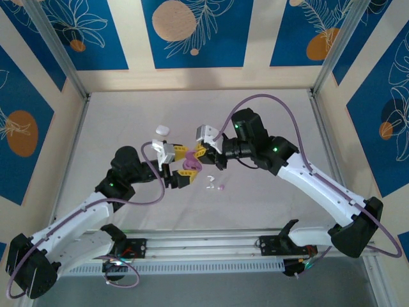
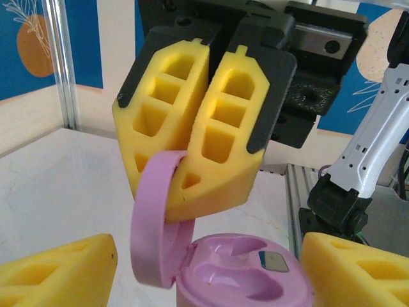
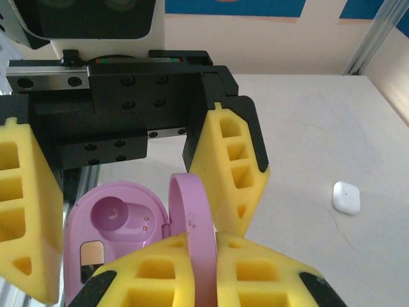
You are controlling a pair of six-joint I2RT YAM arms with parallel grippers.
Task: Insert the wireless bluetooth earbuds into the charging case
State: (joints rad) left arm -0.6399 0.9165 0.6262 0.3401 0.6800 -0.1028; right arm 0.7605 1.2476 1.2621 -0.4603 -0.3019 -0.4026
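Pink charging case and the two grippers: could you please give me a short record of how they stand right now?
pink charging case: open, base in the air above the table, the wells in view empty
lid: raised, nearly upright
right gripper: shut on the lid's edge
left gripper: open, one finger on each side of the base
earbuds: loose on the table, just right of the case in the top view
white case: closed, lying apart from the rest
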